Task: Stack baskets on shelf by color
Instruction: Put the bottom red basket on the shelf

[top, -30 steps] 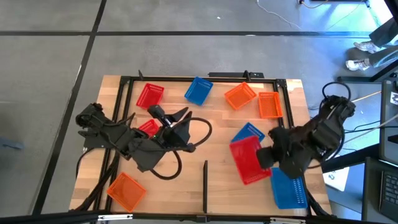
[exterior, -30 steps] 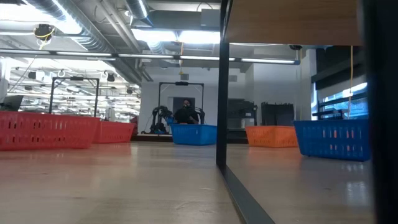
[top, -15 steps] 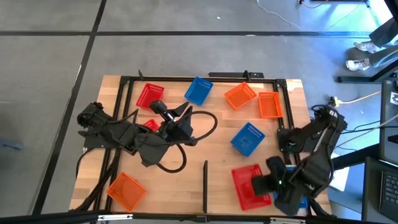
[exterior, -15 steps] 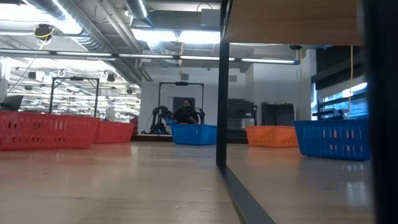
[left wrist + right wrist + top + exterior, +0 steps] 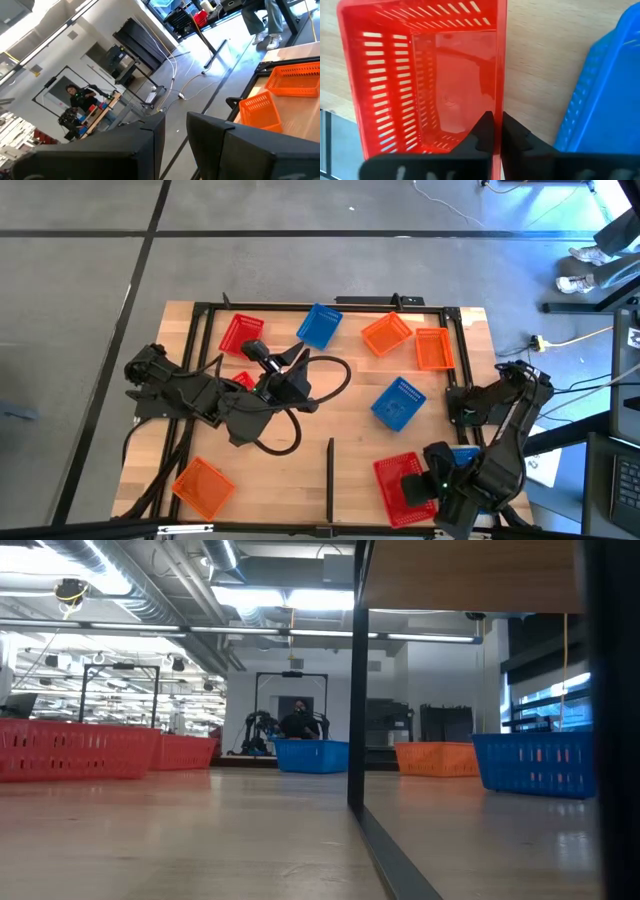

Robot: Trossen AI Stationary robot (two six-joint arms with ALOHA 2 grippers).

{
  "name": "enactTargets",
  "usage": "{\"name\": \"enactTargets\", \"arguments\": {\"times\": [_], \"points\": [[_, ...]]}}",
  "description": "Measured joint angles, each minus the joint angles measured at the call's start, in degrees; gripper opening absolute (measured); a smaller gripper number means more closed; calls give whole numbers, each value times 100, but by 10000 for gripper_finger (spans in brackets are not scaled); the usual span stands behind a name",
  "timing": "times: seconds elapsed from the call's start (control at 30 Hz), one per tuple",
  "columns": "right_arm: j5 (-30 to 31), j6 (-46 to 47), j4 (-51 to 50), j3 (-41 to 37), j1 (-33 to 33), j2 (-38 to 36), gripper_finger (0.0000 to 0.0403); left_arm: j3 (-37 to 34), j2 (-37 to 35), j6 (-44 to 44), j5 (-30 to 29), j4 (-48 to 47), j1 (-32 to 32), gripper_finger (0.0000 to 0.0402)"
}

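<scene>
Nine mesh baskets lie on the wood shelf (image 5: pixel 330 415). At the far side stand a red one (image 5: pixel 240 333), a blue one (image 5: pixel 319 325) and two orange ones (image 5: pixel 386 334) (image 5: pixel 432 348). Another blue basket (image 5: pixel 398 402) sits mid-right and an orange one (image 5: pixel 200 485) at the near left corner. My left gripper (image 5: pixel 295 368) hovers open over the middle, above a partly hidden red basket (image 5: pixel 240 380). My right gripper (image 5: pixel 420 485) is shut on a red basket (image 5: pixel 400 480) at the near right, beside a blue basket (image 5: pixel 600 100) that the arm mostly covers. My right gripper pinches the red basket's long side wall (image 5: pixel 499 95) at its rim, one finger (image 5: pixel 484 131) inside the basket and the other (image 5: pixel 515 136) outside. The fingers come from above, across the wall. The basket sits level, open side up, low over the wood; whether it touches, I cannot tell.
A short black divider strip (image 5: pixel 330 470) stands at the near edge, just left of the held basket. Black frame rails (image 5: pixel 320 306) run along the far and side edges. Bare wood lies between the divider and the left arm's cable loop (image 5: pixel 300 415).
My right gripper has moved toward the table's near edge, carrying the red basket from the middle right down to the near right, beside the divider. The mid-right blue basket, partly covered before, now shows whole. My left gripper has shifted slightly toward the far edge.
</scene>
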Motion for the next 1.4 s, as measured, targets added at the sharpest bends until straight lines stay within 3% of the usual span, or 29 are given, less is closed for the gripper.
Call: {"name": "enactTargets", "arguments": {"times": [0.33, 0.7, 0.93, 1.13, 1.4], "points": [[-7, -376, -36, 0, -15, 0, 72, -2, 0, -4, 0, 1, 1, 76], [-260, -229, -162, 2, -46, -303, 76, -2, 0, -2, 0, 0, -2, 76], [983, -829, 142, 8, -59, -662, 77, -2, 2, -1, 0, 0, -2, 76], [990, -1885, 309, -148, -147, -675, 77, -2, 2, 0, 7, 0, 33, 76], [1124, -2041, 403, -619, -152, -673, 77, -6, 4, 2, 9, -2, 97, 76]]}}
